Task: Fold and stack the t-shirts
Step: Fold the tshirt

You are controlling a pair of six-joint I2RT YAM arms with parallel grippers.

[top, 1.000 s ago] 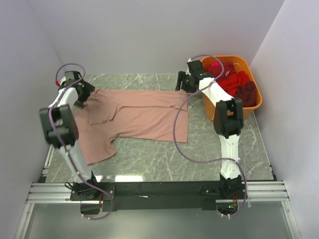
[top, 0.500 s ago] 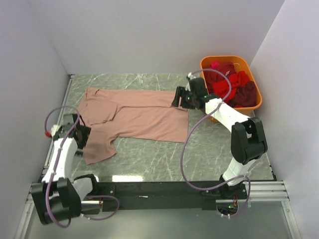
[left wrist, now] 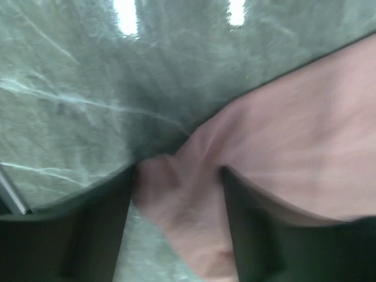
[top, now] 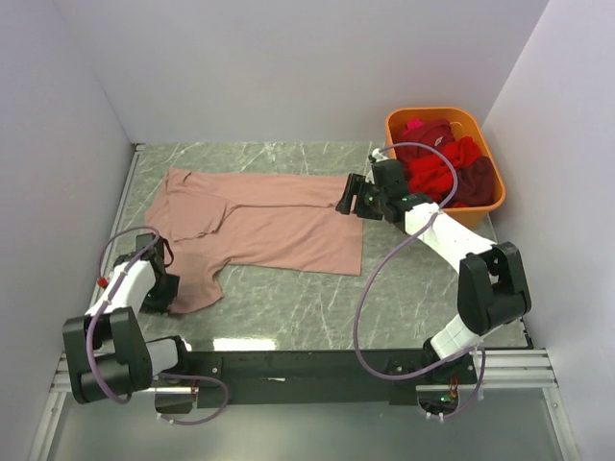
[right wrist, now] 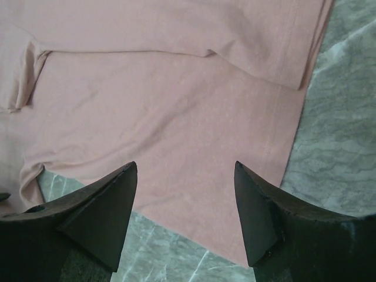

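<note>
Evidently limp, the pink shirt (top: 279, 226) needs edge pinches: left gripper (left wrist: 179, 182) spread astride its sleeve, right gripper (right wrist: 185, 176) spread above.

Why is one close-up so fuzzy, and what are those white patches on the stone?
Left wrist view: smeared and soft throughout, the salmon-pink t-shirt textureless, two white glare spots on the table at the top. Right wrist view: sharp, shirt hem and marble veins crisp. Top external view: evenly lit, bright reflections on the table's near edge.
</note>
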